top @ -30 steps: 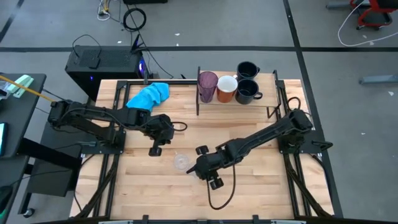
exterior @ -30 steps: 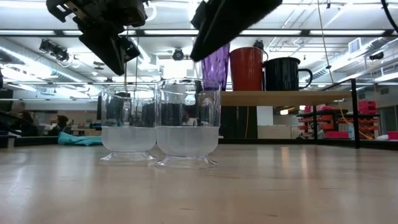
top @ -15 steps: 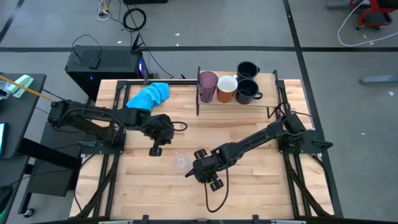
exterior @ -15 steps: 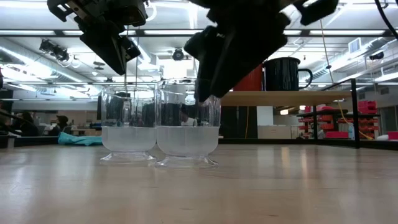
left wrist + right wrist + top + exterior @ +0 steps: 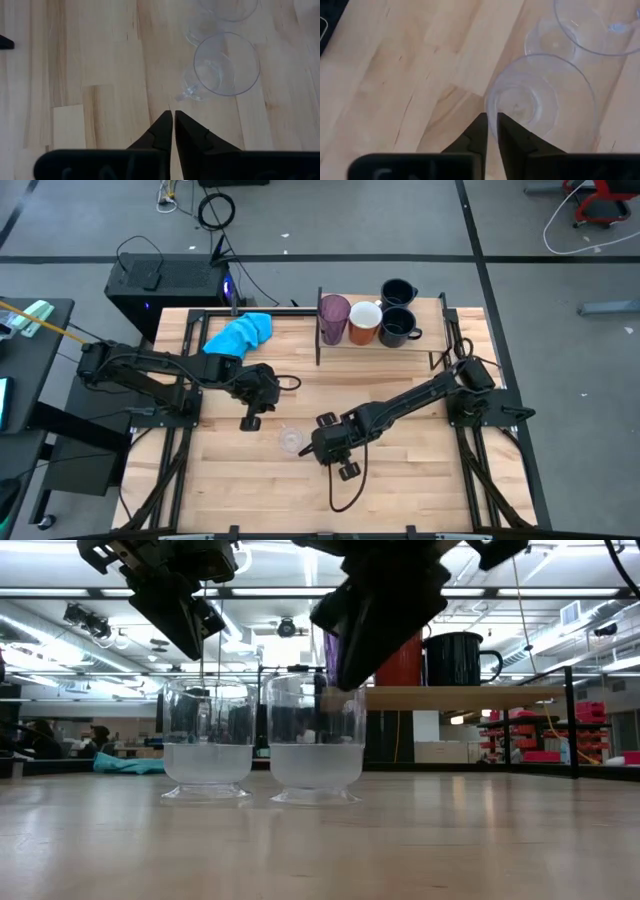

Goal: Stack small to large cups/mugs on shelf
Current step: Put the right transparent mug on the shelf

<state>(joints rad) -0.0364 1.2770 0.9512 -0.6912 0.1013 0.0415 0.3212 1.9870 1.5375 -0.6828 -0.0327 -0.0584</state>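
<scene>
two small clear glasses stand side by side near the middle of the wooden bench (image 5: 400, 480), close together. the nearer glass (image 5: 540, 97) has its rim pinched between the fingers of the right gripper (image 5: 489, 125), which are almost closed on the thin wall, one finger inside and one outside. the second clear glass (image 5: 205, 745) sits just beside it, untouched. the left gripper (image 5: 173, 122) hangs above the bench near that glass, fingers pressed together and holding nothing. at the far end of the bench, the shelf (image 5: 375, 345) carries a purple tumbler (image 5: 333, 316), an orange mug (image 5: 364, 322) and two dark navy mugs (image 5: 397, 315). a blue cloth (image 5: 240, 333) lies left of the shelf.
</scene>
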